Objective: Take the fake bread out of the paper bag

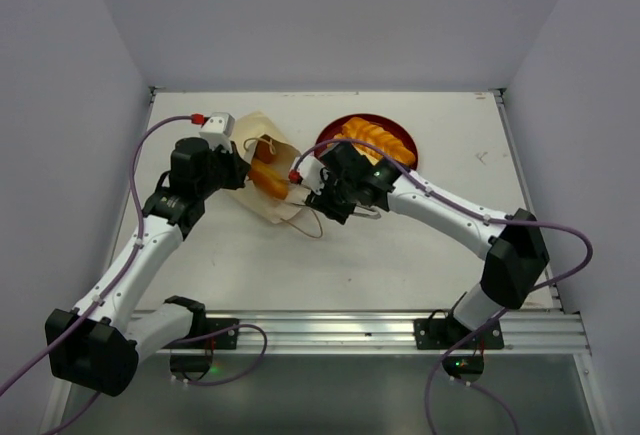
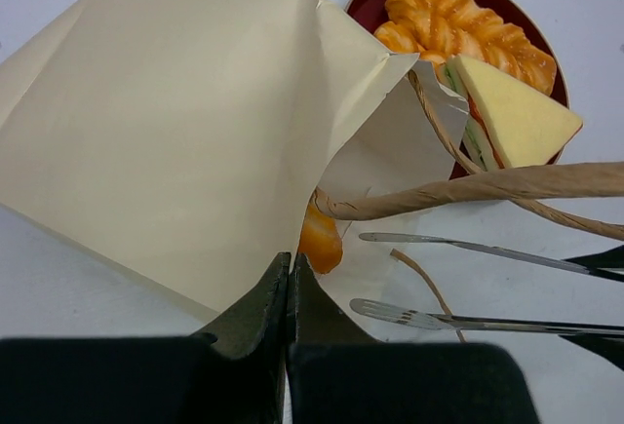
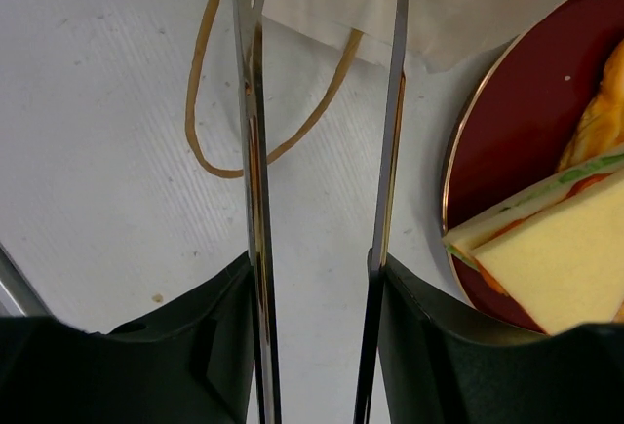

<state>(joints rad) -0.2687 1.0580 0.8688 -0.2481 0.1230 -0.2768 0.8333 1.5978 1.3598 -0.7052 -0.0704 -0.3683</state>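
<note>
The cream paper bag (image 1: pixel 262 150) lies on its side with its mouth toward the right. My left gripper (image 1: pixel 238 167) is shut on the bag's edge, which shows in the left wrist view (image 2: pixel 291 266). An orange bread (image 2: pixel 320 239) sits just inside the bag's mouth (image 2: pixel 380 166). My right gripper (image 1: pixel 305 195) is open and empty, and its thin metal fingers (image 2: pixel 439 241) reach toward the mouth, just short of the bread. A twisted orange roll (image 2: pixel 458 24) and a pale triangular sandwich slice (image 2: pixel 512 117) lie on the red plate (image 2: pixel 375 5).
One of the bag's brown cord handles (image 3: pixel 200 102) loops loosely on the table by the right fingers (image 3: pixel 252 102); the other stands up over the bag's mouth. The red plate (image 1: pixel 400 130) stands right of the bag, close behind the right wrist. White walls enclose the table at the back and both sides.
</note>
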